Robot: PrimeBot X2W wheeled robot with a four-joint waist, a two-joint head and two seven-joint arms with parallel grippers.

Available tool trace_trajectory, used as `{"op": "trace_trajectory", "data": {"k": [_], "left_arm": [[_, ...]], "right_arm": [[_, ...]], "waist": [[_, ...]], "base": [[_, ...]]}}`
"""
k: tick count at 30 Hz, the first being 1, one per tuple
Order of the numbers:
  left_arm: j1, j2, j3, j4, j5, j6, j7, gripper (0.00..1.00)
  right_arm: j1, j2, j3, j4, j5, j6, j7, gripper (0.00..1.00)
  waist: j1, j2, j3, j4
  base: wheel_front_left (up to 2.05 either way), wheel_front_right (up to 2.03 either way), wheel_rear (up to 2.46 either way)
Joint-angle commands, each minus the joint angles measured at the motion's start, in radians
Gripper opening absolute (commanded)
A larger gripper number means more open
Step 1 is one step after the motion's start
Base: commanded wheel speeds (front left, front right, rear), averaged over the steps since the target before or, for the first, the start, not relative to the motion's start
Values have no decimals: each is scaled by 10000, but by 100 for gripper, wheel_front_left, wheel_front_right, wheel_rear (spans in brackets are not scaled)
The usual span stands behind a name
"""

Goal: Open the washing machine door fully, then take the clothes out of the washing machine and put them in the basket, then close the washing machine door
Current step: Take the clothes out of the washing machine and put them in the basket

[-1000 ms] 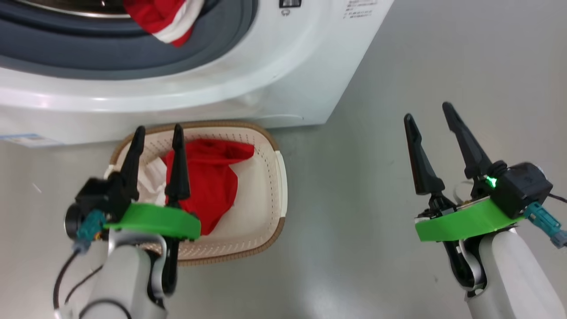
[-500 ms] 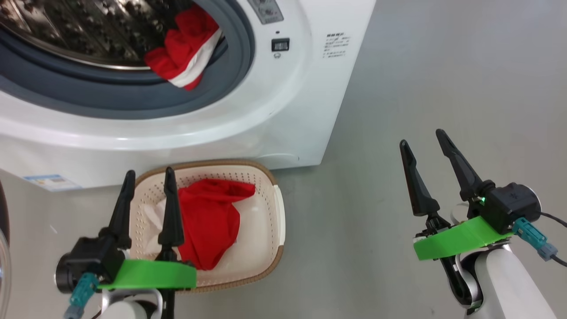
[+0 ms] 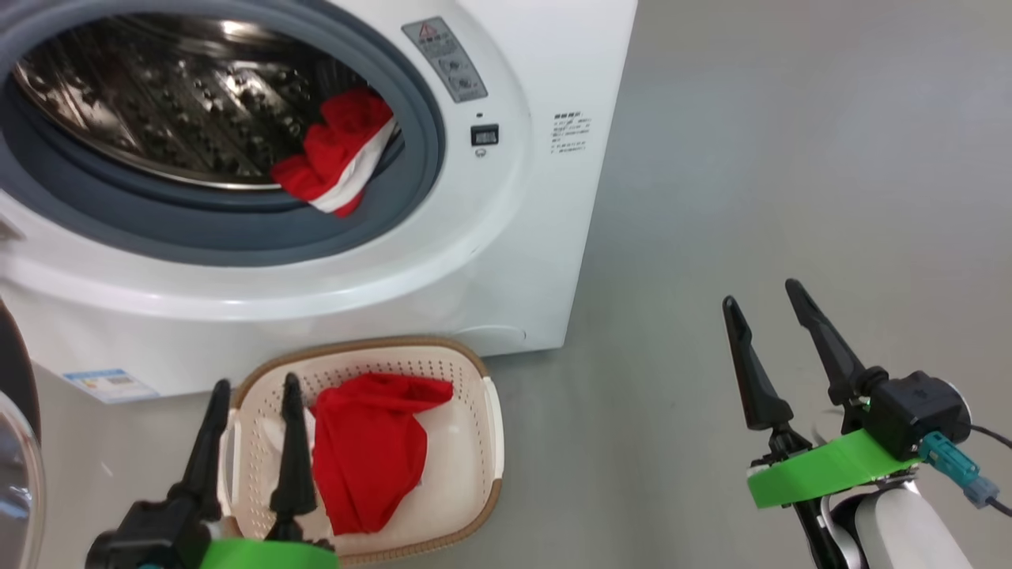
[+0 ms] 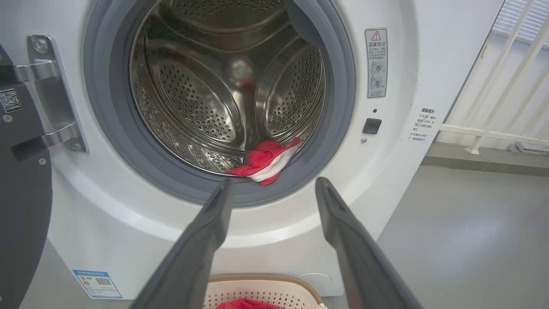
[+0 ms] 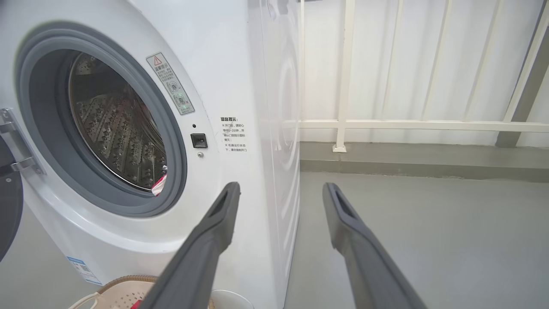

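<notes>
The white washing machine stands with its door swung open to the left, the black rim showing at the left edge. A red and white garment lies at the drum's lower right lip, on the grey gasket. Another red garment lies in the cream basket on the floor before the washer. My left gripper hovers open over the basket's left side, empty. My right gripper is open over bare floor to the right, empty.
Grey floor spreads to the right of the washer. A white railing and wall stand behind it. The door's steel hinge is on the washer's left front.
The head camera has tilted up, so the drum and washer front now show more fully and both grippers sit lower in the picture. Both grippers stay open and empty.
</notes>
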Motion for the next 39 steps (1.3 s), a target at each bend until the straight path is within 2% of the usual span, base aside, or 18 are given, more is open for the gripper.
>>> {"op": "trace_trajectory", "data": {"k": [1, 14, 22, 39], "left_arm": [[124, 226, 427, -341, -32, 94, -15, 100], [1458, 405, 670, -678, -135, 427, 221, 100], [1978, 461, 576, -1000, -211, 426, 364, 100], [2058, 490, 349, -1207, -257, 420, 377, 100]], "right_arm": [[67, 13, 224, -275, -79, 62, -63, 100], [659, 13, 421, -172, -18, 62, -63, 100], [905, 13, 351, -168, 58, 62, -63, 100], [991, 13, 418, -263, 97, 62, -63, 100]], "waist": [[0, 0, -338, -101], [0, 0, -1373, -439], [0, 0, -1689, -408], [0, 0, -1492, -420]], "base": [[0, 0, 0], [0, 0, 0], [0, 0, 0], [0, 0, 0]]}}
